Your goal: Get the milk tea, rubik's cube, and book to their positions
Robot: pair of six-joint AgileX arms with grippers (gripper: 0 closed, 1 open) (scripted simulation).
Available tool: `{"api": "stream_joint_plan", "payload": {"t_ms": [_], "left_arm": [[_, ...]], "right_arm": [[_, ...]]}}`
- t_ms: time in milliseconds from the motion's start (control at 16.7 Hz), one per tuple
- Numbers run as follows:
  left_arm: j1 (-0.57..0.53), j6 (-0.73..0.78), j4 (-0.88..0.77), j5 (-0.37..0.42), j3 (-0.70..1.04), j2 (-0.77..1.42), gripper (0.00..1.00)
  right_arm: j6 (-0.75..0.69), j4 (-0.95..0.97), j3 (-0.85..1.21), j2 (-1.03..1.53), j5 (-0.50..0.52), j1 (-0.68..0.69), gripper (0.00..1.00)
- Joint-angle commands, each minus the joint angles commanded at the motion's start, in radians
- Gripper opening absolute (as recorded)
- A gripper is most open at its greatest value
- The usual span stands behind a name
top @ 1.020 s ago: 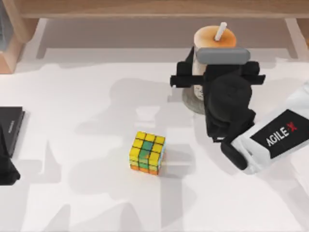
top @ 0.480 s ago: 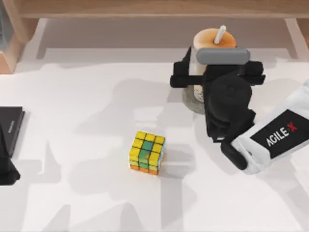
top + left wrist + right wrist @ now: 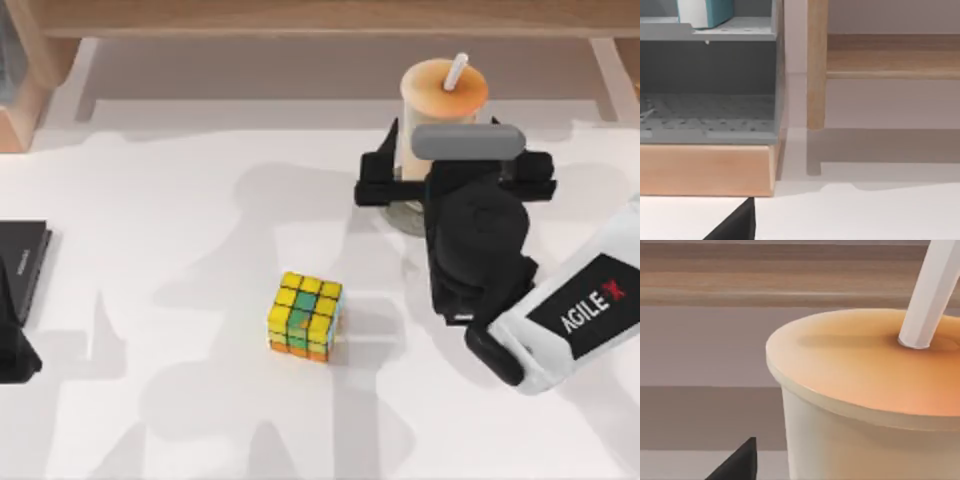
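Two AgileX arms flank the white surface as the right hand stands open at the milk tea, at about one o'clock of the surface beside the wooden shelf; up close, its white straw rises from the orange lid. Near centre, well apart from the cup, sits the rubik's cube. At nine o'clock the left arm idles beside a black book, its hand's state impossible to tell. A teal book stands in the grey rack
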Motion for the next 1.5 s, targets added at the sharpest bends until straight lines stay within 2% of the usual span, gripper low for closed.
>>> {"api": "stream_joint_plan", "payload": {"t_ms": [240,660,1020,1260,1500], "left_arm": [[0.0,0.0,0.0,0.0,0.0,0.0,1.0],[0.0,0.0,0.0,0.0,0.0,0.0,1.0],[0.0,0.0,0.0,0.0,0.0,0.0,1.0],[0.0,0.0,0.0,0.0,0.0,0.0,1.0],[0.0,0.0,0.0,0.0,0.0,0.0,1.0]], "right_arm": [[0.0,-0.02,-0.004,-0.012,0.002,-0.001,1.0],[0.002,-0.171,-0.045,-0.212,0.03,0.03,1.0],[0.008,-0.181,-0.035,-0.216,0.028,0.033,1.0],[0.083,-0.298,0.075,-0.228,-0.025,0.1,1.0],[0.227,-0.554,0.268,-0.203,-0.125,0.19,1.0]]}}
